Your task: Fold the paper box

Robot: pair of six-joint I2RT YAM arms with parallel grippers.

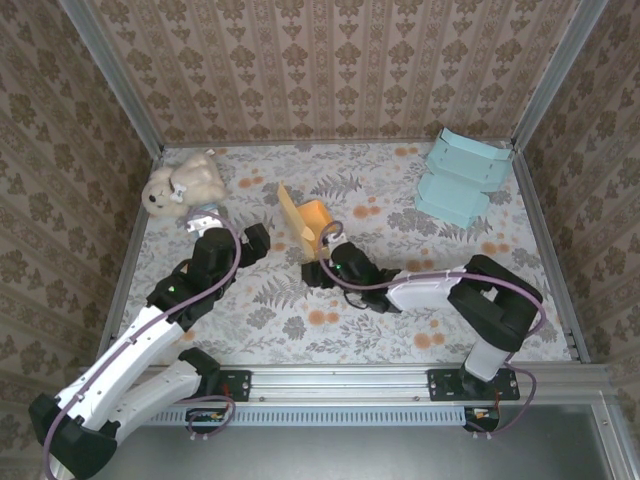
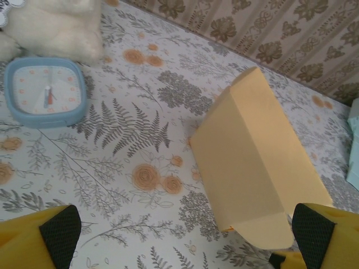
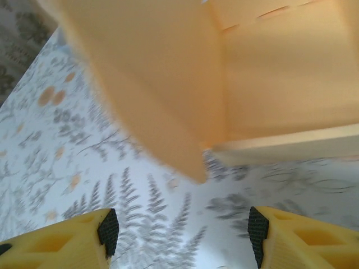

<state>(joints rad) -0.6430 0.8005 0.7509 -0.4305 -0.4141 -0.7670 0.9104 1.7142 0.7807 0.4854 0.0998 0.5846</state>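
Floral tablecloth (image 1: 280, 300) shows between both pairs of jaws. Right gripper (image 3: 182, 238), spread and empty, sits just below the orange paper box (image 1: 305, 225) at mid-table. Left gripper (image 2: 185, 238), wide apart, faces its side. Better to brace that side while pressing the loose flap (image 3: 140, 95) inward.

The box (image 1: 305, 225) is plain pale orange. The worktop (image 1: 290, 320) is white, printed with grey ferns and orange flowers. At 10 o'clock lies a cream plush (image 1: 185, 182), with a clock (image 2: 45, 91) beside it, light blue with a white, orange-dotted face. At 1 o'clock is a teal carton (image 1: 462, 177). The walls (image 1: 330, 60) are brown damask stripes. The fingers (image 3: 303, 241) are yellow with black pads (image 3: 257, 231).
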